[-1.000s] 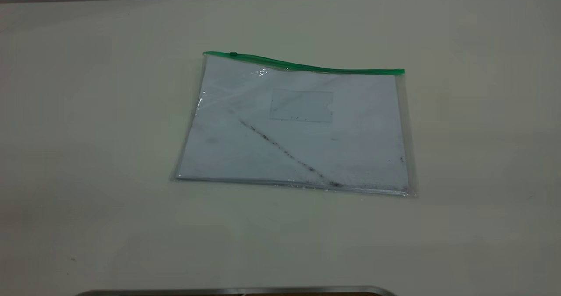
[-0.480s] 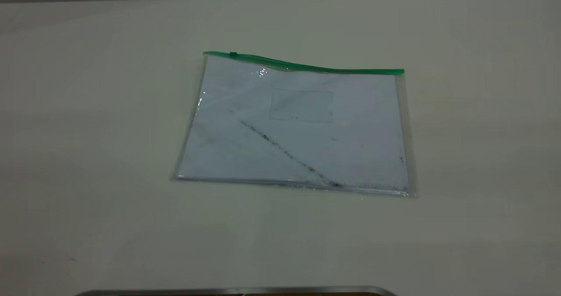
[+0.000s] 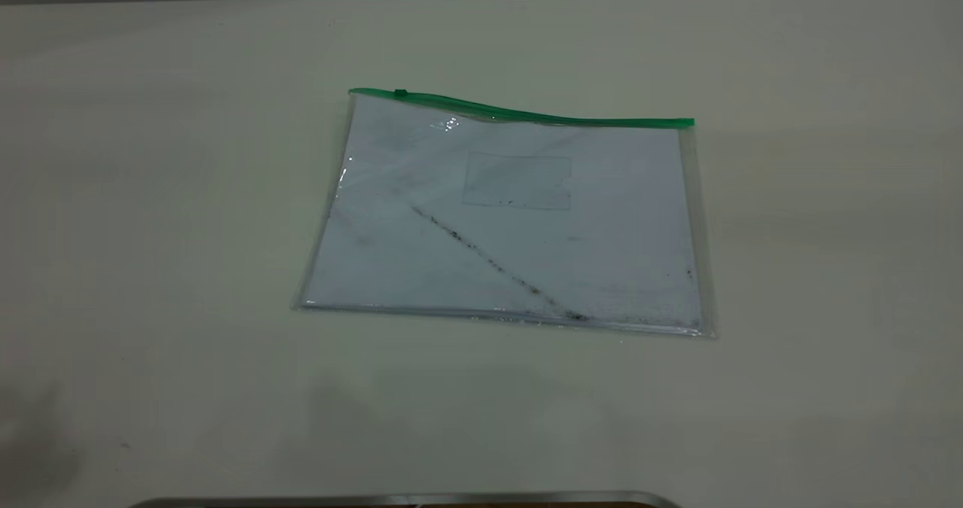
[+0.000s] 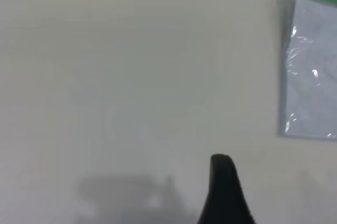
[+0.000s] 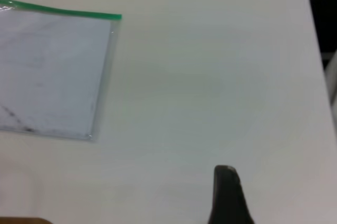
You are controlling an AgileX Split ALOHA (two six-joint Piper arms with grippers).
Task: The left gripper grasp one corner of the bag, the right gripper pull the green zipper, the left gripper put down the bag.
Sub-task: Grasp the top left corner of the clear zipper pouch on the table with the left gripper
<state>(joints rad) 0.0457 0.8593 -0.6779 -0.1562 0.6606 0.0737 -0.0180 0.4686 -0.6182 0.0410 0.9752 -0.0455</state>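
bag (image 3: pixel 504 222) flat on counter (image 3: pixel 827 267), white paper (image 3: pixel 617 237) inside | green zipper (image 3: pixel 527 114) along far edge | we cannot tell either gripper's state

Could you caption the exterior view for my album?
A clear bag with a green zipper lies flat on the table.

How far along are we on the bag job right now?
Nothing is done yet. The bag lies flat on the table, ungrasped, the green zipper slider near its left end. In hand: neither arm shows in the exterior view. Left: corner grasp, zipper pull, putting the bag down.
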